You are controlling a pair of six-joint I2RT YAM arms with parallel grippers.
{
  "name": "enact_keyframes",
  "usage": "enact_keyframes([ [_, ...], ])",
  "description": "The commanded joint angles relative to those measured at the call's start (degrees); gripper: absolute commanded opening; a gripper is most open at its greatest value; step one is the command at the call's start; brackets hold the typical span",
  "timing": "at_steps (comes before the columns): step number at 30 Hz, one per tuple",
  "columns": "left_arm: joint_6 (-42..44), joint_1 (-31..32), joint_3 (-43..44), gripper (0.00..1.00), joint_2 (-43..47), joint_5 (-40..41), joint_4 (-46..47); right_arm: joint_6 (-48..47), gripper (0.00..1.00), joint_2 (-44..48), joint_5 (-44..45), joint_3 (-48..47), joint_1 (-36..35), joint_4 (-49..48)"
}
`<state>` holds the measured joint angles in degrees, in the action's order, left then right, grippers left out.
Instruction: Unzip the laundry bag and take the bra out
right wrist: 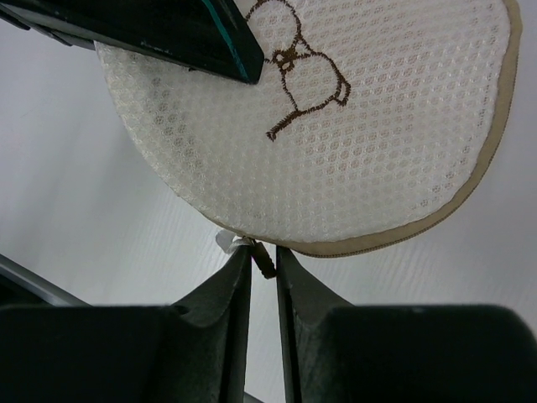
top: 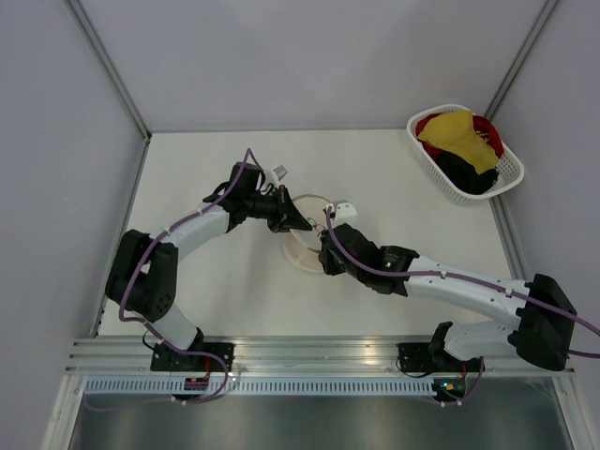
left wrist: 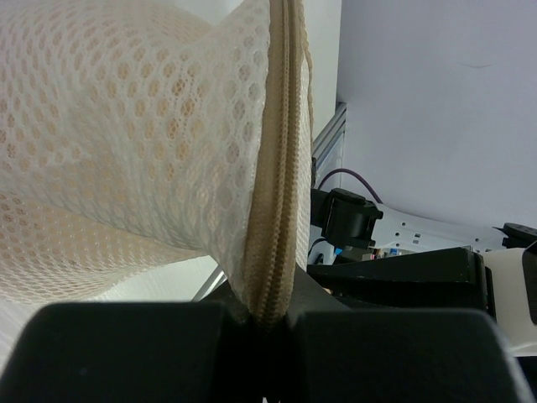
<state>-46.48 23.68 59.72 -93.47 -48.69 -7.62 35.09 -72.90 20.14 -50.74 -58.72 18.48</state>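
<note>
Held the laundry bag [top: 302, 249] over the middle of the table [top: 403, 187], between two arms reaching in from either side; impossible to tell from above whether resting on the surface or lifted off it. Clamped the left gripper [left wrist: 268, 323] tight on the bag's beige zip [left wrist: 273, 193], with the seam rising straight out of the closed jaws and white mesh bulging away to the left. Showed a peach-beige tint behind that mesh, read as the bra [left wrist: 75, 252], inside the bag and not clearly outlined. Pinched, with the right gripper [right wrist: 264, 262] and its jaws almost together, a small dark zip pull [right wrist: 267, 262] at the rim below the round panel, just beside a white tag [right wrist: 226, 243]. Displayed a brown stitched bra outline [right wrist: 302, 75] on that panel, zipped shut along the stretch of rim in view. Set well apart at the far right corner: a white lattice basket [top: 511, 173] of yellow, red and black clothes.
</note>
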Motion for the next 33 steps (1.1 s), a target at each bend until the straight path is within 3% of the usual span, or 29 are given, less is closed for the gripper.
enact_keyframes([
  [1, 2.0, -0.8, 2.1, 0.02, 0.8, -2.5, 0.7, -1.0, 0.22, -0.5, 0.3, -0.7, 0.2, 2.4],
  [6, 1.1, -0.8, 2.0, 0.02, 0.7, -2.6, 1.4, -1.0, 0.26, -0.7, -1.7, -0.5, 0.1, 1.2],
  [9, 1.0, -0.8, 1.9, 0.02, 0.7, -2.6, 1.6, -0.9, 0.11, -0.7, -1.3, -0.4, 0.2, 1.0],
  [13, 0.9, -0.7, 1.7, 0.02, 0.7, -2.8, 2.0, -0.8, 0.00, -0.6, -0.7, -0.4, 0.1, 0.9],
  [20, 0.4, -0.7, 1.5, 0.02, 0.3, -2.9, 2.4, -1.2, 0.01, -0.2, -1.9, -0.2, 0.2, -0.2],
  [22, 0.2, -0.7, 1.5, 0.02, 0.2, -3.1, 2.5, -1.6, 0.09, -0.4, -3.1, -0.3, 0.1, -0.6],
  [23, -0.1, -0.7, 1.4, 0.02, 0.0, -3.1, 2.8, -1.8, 0.21, -0.5, -4.7, -0.3, 0.2, -1.0],
  [26, -0.7, -0.7, 1.5, 0.02, 0.0, -3.1, 3.3, -2.7, 0.36, -0.5, -7.7, 0.0, 0.2, -2.3],
  [33, -2.0, -0.7, 1.8, 0.02, 0.1, -3.2, 4.3, -2.9, 0.38, -1.5, -9.3, 0.4, 0.2, -4.4],
])
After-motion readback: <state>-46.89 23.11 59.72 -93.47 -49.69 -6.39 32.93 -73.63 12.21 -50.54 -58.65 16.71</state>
